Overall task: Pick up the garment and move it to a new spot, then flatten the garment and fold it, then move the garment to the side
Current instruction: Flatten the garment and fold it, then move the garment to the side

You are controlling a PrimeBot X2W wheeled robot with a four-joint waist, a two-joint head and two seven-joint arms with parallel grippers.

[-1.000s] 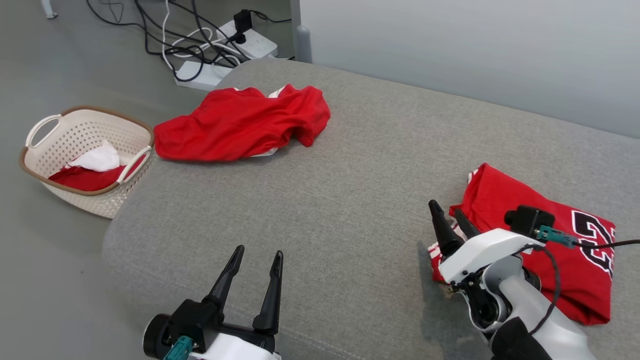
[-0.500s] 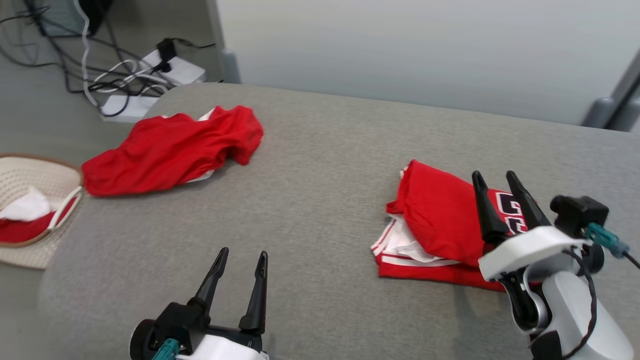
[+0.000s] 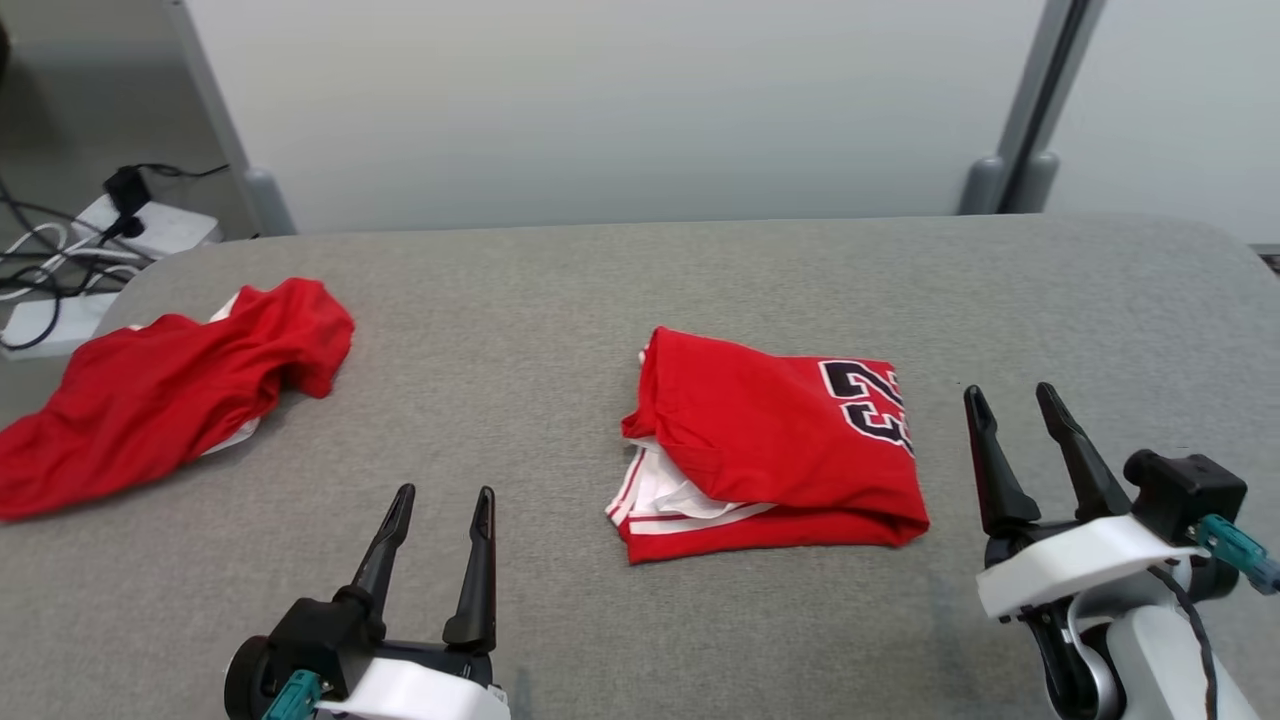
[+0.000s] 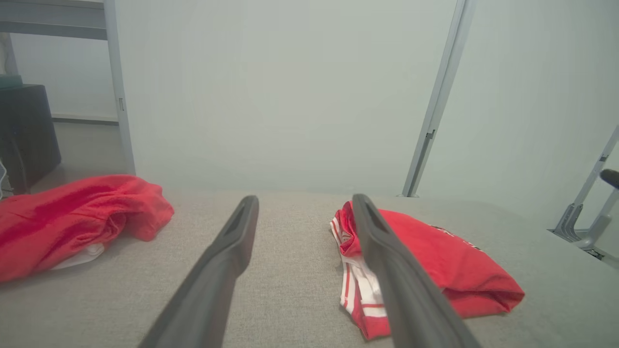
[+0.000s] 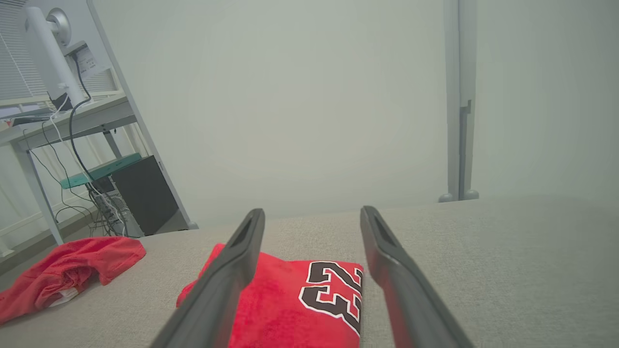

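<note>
Tapered black fingers [image 3: 990, 470], white wrist shells [image 3: 1080, 562]

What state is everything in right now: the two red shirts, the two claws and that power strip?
Numbered red jersey, folded, lying on the grey cushion, untouched by either gripper.
Other red garment, crumpled in a heap near the cushion's left end.
Left gripper, open, empty.
Right gripper, open, empty, beside the jersey.
Power strip, black plug inserted.

folded jersey [image 3: 770, 440]: red, black numerals outlined white, white-and-red striped trim | crumpled garment [image 3: 160, 400]: red, white edge | table [image 3: 560, 300]: grey woven fabric | wall [image 3: 600, 100]: pale grey
</note>
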